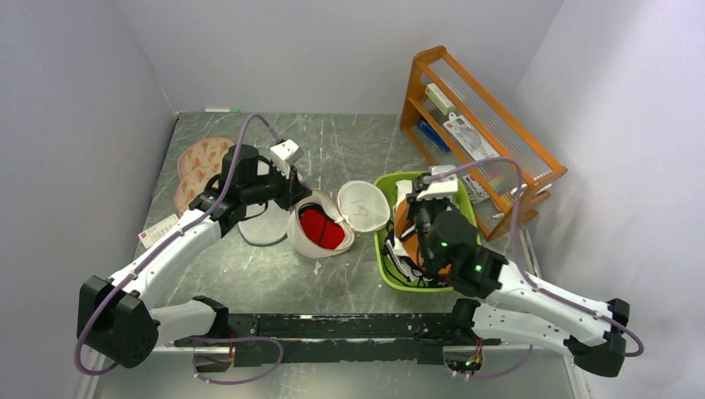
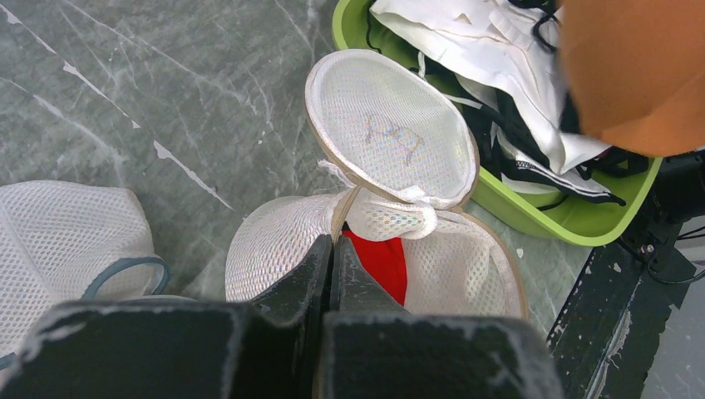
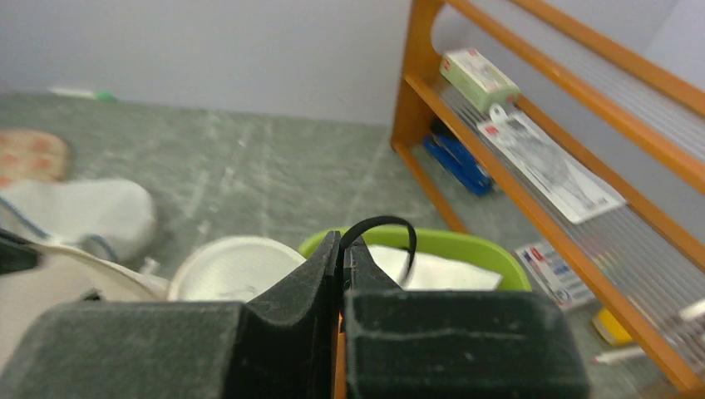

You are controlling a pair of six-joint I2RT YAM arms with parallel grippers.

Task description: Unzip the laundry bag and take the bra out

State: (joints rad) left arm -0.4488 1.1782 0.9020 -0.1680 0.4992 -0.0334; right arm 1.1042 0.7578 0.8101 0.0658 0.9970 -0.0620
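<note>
The cream mesh laundry bag [image 1: 320, 241] lies open at the table's middle, its lid [image 2: 387, 129] flipped back toward the green bin. The red bra [image 1: 322, 229] lies inside the lower half and shows in the left wrist view [image 2: 384, 262]. My left gripper [image 1: 301, 198] is shut on the bag's rim [image 2: 332, 245] at its left edge. My right gripper [image 1: 424, 184] is over the bin, shut [image 3: 342, 249] on a thin black strap [image 3: 391, 224] of an orange cup-shaped garment [image 2: 640, 75] that hangs below it.
The green bin [image 1: 382, 249] holds white and black cloths. An orange wooden shelf [image 1: 478, 125] stands at the back right. A white mesh bag with a grey ring [image 2: 66, 241] lies beside the laundry bag, and a pink patterned bag [image 1: 199, 162] lies left of the left arm.
</note>
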